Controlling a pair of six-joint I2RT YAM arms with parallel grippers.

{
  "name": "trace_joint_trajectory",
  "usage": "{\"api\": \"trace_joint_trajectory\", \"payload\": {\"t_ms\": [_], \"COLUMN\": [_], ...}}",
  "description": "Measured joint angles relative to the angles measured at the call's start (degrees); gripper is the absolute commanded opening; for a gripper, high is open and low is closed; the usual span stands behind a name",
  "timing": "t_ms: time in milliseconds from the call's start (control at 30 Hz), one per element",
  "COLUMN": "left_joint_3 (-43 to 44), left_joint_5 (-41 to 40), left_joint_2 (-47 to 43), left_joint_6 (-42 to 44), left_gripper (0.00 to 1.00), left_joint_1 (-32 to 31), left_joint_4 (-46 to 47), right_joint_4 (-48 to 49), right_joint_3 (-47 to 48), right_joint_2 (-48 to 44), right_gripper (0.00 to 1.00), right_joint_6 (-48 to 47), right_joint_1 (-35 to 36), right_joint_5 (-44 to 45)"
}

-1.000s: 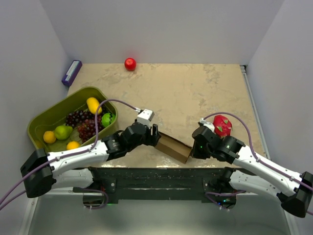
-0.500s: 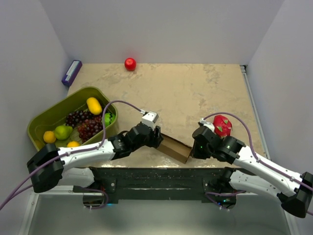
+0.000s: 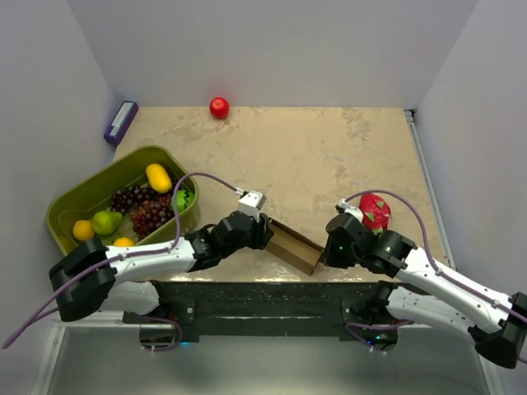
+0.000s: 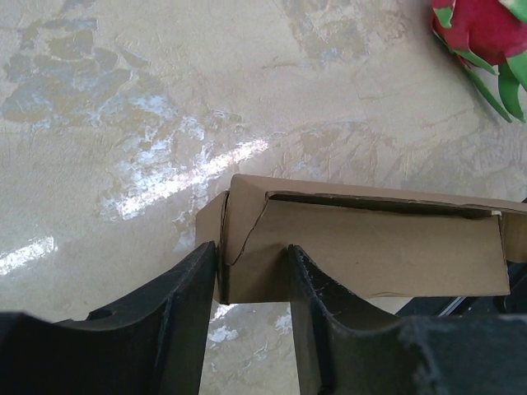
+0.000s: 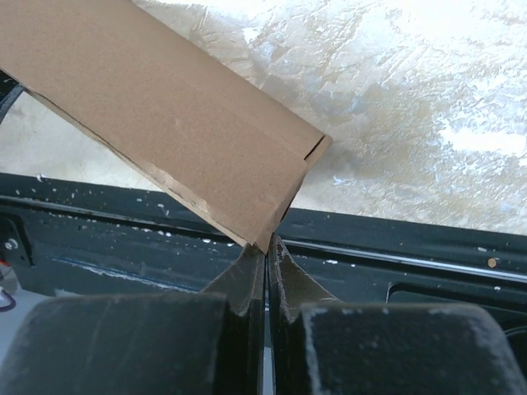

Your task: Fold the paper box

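The paper box [image 3: 295, 247] is a slim brown cardboard box held up near the table's front edge, between my two grippers. My left gripper [image 3: 263, 233] is at its left end. In the left wrist view the two fingers of the left gripper [image 4: 251, 271] are closing on both sides of the box's [image 4: 370, 247] end, where a tucked flap shows. My right gripper [image 3: 327, 249] is at its right end. In the right wrist view the right gripper [image 5: 266, 247] is pinched shut on the lowest corner of the box [image 5: 165, 123], which is tilted over the front rail.
An olive-green basket [image 3: 62, 206] of fruit stands at the left. A dragon fruit [image 3: 375, 210] lies just behind the right wrist. A red apple [image 3: 219, 107] and a purple block [image 3: 121, 122] sit at the back. The black base rail [image 3: 263, 296] runs along the front edge.
My left gripper has slid a little right and toward the front along the box's left end. The box and right gripper have barely moved.
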Motion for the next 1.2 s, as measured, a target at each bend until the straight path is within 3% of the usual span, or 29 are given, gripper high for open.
{"api": "trace_joint_trajectory", "payload": {"t_ms": [333, 1200], "left_joint_3": [-1.3, -1.2], "left_joint_5": [-1.9, -4.7], "left_joint_2": [0.0, 0.3], "left_joint_6": [0.1, 0.1], "left_gripper": [0.42, 0.4], "left_joint_1": [-1.9, -3.0], "left_joint_4": [2.7, 2.7], "right_joint_4": [0.0, 2.5], "right_joint_3": [-1.7, -3.3], "right_joint_2": [-5.3, -5.8], "right_gripper": [0.0, 0.0], "right_joint_6": [3.8, 5.5], "right_joint_1": [0.0, 0.0], "right_joint_5": [0.0, -0.1]}}
